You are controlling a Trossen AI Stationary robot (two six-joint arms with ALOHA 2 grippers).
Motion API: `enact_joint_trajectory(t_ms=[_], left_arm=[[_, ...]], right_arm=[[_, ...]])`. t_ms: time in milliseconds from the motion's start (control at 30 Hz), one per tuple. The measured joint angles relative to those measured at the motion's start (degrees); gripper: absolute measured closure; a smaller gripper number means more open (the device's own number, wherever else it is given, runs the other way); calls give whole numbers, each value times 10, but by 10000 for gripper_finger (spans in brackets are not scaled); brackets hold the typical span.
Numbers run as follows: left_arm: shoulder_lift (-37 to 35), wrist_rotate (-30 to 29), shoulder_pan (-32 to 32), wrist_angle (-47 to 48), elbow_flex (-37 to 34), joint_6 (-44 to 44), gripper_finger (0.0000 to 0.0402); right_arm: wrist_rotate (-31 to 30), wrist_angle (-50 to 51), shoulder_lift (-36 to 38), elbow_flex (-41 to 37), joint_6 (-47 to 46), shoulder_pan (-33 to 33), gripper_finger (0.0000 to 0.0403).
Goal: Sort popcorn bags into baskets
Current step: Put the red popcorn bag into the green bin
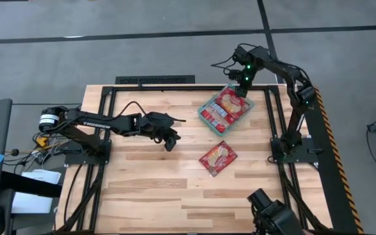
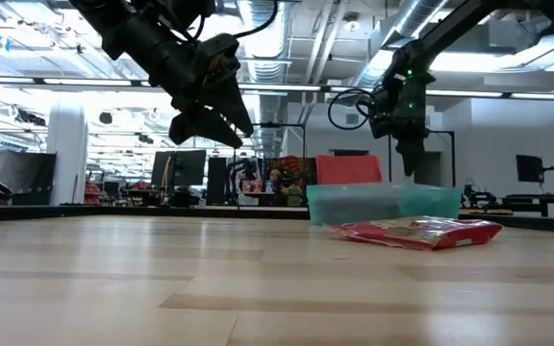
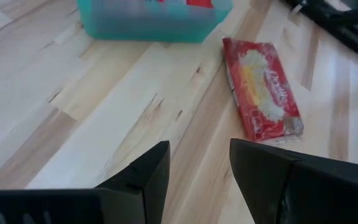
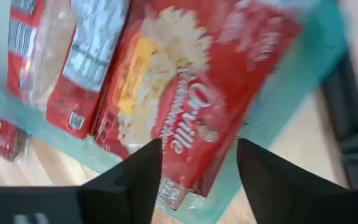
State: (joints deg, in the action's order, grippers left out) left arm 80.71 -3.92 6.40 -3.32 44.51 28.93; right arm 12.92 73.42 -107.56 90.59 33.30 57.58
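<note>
A teal basket (image 1: 202, 115) sits toward the table's far right and holds several red popcorn bags (image 1: 227, 104). One of them leans up above the basket's rim (image 2: 347, 170). Another red bag (image 1: 218, 158) lies flat on the wood nearer the table's middle. My right gripper (image 1: 243, 87) hovers open over the basket's far end, with its fingers above the topmost bag (image 4: 185, 93) and the basket's rim beside it. My left gripper (image 1: 170, 140) is open and raised above the table (image 2: 210, 120), to the left of the loose bag (image 3: 263, 87).
Black metal rails (image 1: 276, 117) frame the table's far, left and right edges, close beside the basket. Bare wood (image 1: 149, 189) spreads across the near half and left of the loose bag. The basket wall (image 3: 154, 25) stands beyond my left gripper.
</note>
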Motion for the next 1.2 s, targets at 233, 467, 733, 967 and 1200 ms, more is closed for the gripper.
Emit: enact_joint_trajectory(t_ms=[233, 467, 733, 967, 1200], left_arm=[[69, 2, -8, -115, 1, -6, 247], [205, 28, -25, -233, 30, 43, 247], [345, 83, -42, -200, 174, 3, 218], [434, 125, -42, -144, 278, 3, 166], [483, 201, -41, -61, 342, 11, 169]], right_arm=[[7, -1, 41, 56, -62, 6, 150], [13, -19, 108, 66, -77, -6, 157], [26, -16, 165, 66, -97, -9, 158], [74, 3, 203, 66, -131, -15, 158], [94, 53, 233, 66, -170, -64, 158]])
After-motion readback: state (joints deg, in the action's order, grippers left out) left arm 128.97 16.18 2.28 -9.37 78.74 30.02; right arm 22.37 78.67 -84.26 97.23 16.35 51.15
